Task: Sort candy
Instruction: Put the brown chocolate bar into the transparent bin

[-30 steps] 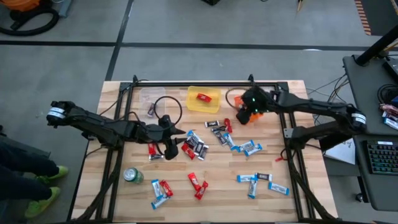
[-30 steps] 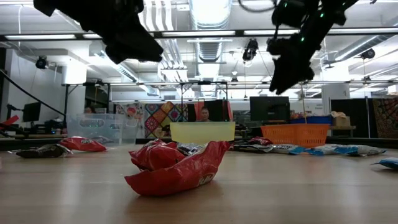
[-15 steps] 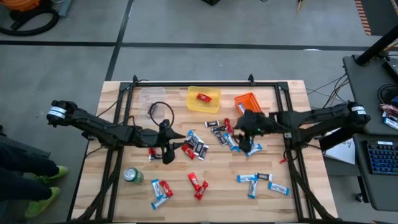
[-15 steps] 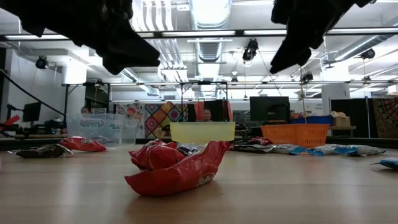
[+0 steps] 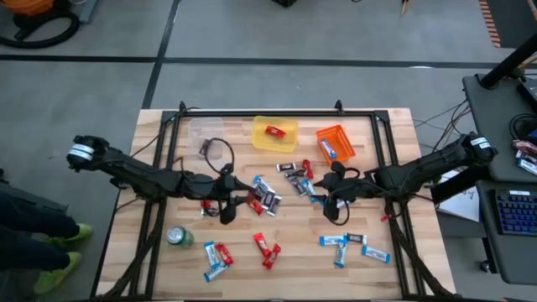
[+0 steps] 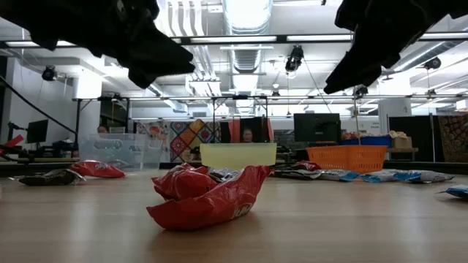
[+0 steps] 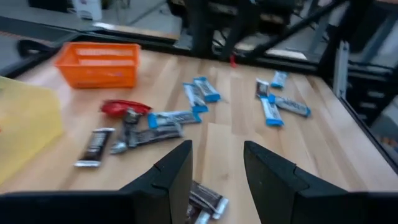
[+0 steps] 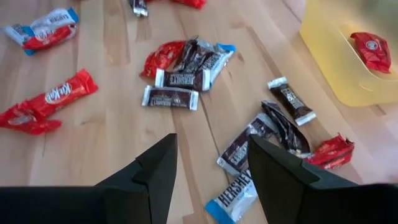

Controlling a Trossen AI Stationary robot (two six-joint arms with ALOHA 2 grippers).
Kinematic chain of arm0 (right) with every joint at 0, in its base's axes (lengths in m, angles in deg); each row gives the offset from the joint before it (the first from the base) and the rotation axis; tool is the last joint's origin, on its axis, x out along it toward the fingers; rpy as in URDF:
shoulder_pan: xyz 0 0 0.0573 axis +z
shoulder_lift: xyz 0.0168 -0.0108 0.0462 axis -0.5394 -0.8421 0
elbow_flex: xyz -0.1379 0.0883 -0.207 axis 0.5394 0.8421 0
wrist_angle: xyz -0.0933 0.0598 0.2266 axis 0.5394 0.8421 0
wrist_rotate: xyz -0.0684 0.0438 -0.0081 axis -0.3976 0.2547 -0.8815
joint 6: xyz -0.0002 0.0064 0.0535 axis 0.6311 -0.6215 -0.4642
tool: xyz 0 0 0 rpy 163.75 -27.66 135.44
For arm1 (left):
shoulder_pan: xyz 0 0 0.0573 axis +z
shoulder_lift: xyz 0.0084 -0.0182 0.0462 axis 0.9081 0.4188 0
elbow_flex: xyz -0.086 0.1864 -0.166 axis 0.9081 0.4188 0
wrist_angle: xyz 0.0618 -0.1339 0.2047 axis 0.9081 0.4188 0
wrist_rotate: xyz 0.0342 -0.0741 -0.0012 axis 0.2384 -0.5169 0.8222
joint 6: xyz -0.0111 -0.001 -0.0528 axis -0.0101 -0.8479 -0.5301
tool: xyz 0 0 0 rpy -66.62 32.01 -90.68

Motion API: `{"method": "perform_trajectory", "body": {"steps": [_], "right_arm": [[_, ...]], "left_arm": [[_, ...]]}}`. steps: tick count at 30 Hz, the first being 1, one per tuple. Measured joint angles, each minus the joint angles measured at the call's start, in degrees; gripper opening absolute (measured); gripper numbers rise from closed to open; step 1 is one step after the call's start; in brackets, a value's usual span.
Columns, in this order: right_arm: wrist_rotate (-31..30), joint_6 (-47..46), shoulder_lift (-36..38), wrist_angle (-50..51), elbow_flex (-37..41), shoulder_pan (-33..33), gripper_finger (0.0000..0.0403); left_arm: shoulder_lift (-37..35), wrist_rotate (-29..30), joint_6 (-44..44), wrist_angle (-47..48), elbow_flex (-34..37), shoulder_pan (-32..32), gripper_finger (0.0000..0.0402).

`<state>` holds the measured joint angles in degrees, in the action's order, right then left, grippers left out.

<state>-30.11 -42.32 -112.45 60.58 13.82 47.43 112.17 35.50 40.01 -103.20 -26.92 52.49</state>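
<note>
Wrapped mini bars lie scattered on the wooden table: a mixed cluster (image 5: 264, 195), dark and blue bars (image 5: 299, 181), and red and blue ones near the front (image 5: 267, 245), (image 5: 352, 244). A red bar lies in the yellow bin (image 5: 275, 132) and a blue one in the orange basket (image 5: 336, 143). My left gripper (image 5: 228, 205) (image 7: 217, 180) is open and empty above the left side of the cluster. My right gripper (image 5: 333, 201) (image 8: 214, 168) is open and empty above dark bars (image 8: 249, 146) and a blue bar (image 8: 233, 199).
A clear container (image 5: 201, 130) stands at the far edge, left of the yellow bin. A green can (image 5: 179, 237) stands near the front left. A black frame (image 5: 277, 112) runs around the table's edges. In the low view a crumpled red wrapper (image 6: 208, 197) lies closest.
My right gripper has moved from over the orange basket toward the near edge and lower, ending above the bars in the middle of the table. The basket is uncovered, with a blue bar in it. My left gripper has stayed nearly in place.
</note>
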Motion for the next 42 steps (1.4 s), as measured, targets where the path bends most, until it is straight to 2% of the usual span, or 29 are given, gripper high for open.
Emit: {"method": "perform_trajectory", "body": {"steps": [4, 9, 15, 19, 29, 42], "right_arm": [[0.00, 0.47, 0.00, -0.80, 0.10, -0.02, 0.0182], [-0.02, 0.94, 0.00, -1.60, 0.07, -0.04, 0.0185], [-0.03, 0.92, -0.02, -3.23, 0.24, -0.04, 0.0185], [-0.03, 0.93, -0.02, -3.12, 0.31, -0.04, 0.0183], [-0.05, 0.94, -0.03, -3.28, 0.31, -0.04, 0.0183], [-0.07, 0.94, -0.04, -3.29, 0.36, -0.04, 0.0183]], "left_arm": [[7.25, -4.14, 4.41, -4.01, -0.29, 0.05, 0.0127], [14.63, -4.31, 7.83, -3.92, -2.13, 1.63, 0.0127], [19.64, -4.92, 9.37, -3.94, -3.41, 4.09, 0.0127], [20.52, -7.15, 10.47, -3.86, -3.41, 5.49, 0.0127], [20.52, -7.80, 11.44, 2.63, -2.92, 8.04, 0.0127], [20.50, -7.66, 12.00, 4.54, -2.82, 9.90, 0.0127]]}}
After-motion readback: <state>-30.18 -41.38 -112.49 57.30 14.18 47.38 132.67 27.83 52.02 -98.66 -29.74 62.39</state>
